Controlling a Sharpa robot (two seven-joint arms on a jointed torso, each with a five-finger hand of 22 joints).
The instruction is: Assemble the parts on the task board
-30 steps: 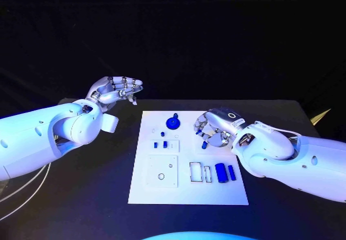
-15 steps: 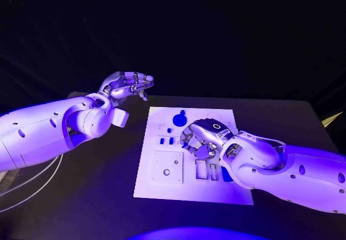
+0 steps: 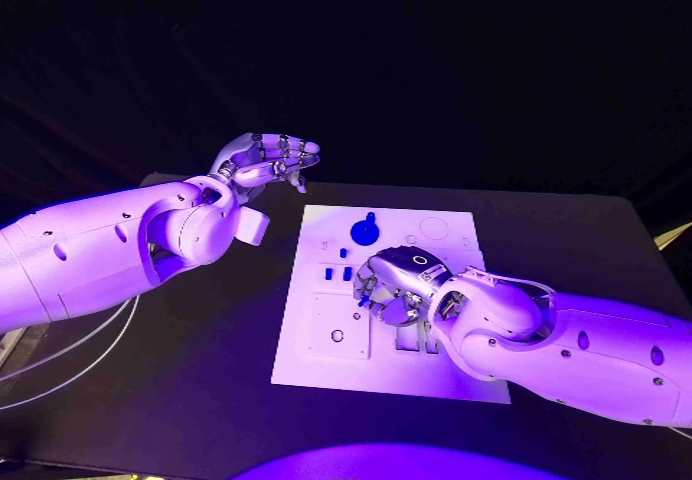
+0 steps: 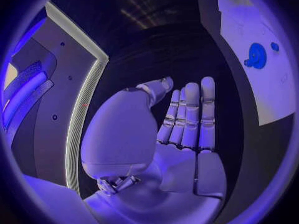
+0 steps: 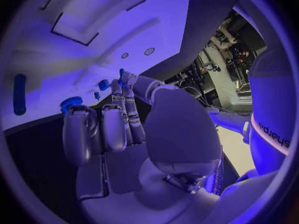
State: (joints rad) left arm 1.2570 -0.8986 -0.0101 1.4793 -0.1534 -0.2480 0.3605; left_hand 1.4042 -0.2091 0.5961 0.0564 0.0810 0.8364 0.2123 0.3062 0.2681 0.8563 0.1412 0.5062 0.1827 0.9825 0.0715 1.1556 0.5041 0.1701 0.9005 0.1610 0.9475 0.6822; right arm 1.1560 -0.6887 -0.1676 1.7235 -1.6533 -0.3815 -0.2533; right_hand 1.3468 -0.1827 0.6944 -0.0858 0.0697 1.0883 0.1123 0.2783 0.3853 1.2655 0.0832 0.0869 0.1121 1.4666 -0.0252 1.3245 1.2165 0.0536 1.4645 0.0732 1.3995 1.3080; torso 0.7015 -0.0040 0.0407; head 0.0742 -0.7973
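The white task board [image 3: 447, 228] lies in the middle of the black table. A round blue knob [image 3: 364, 230] stands near its far edge, and small blue parts [image 3: 338, 273] sit in slots left of centre. My right hand [image 3: 392, 290] hovers over the board's middle with its fingers pointing down. In the right wrist view its thumb and a finger pinch a small blue part [image 5: 121, 71] above the board [image 5: 93, 50], close to the plate with the round holes. My left hand [image 3: 267, 160] is raised off the board's far left corner and holds nothing; its fingers [image 4: 190, 114] are stretched out.
Recessed pockets [image 3: 335, 335] sit in the board's near half, partly hidden by my right forearm [image 3: 562, 345]. A long blue part [image 5: 20, 94] lies on the board. Bare black table [image 3: 188, 400] surrounds the board. My left forearm [image 3: 116, 250] hangs over the table's left side.
My right hand has moved left and nearer, from beside the knob to over the board's middle. The left hand stays raised. The camera has shifted a little.
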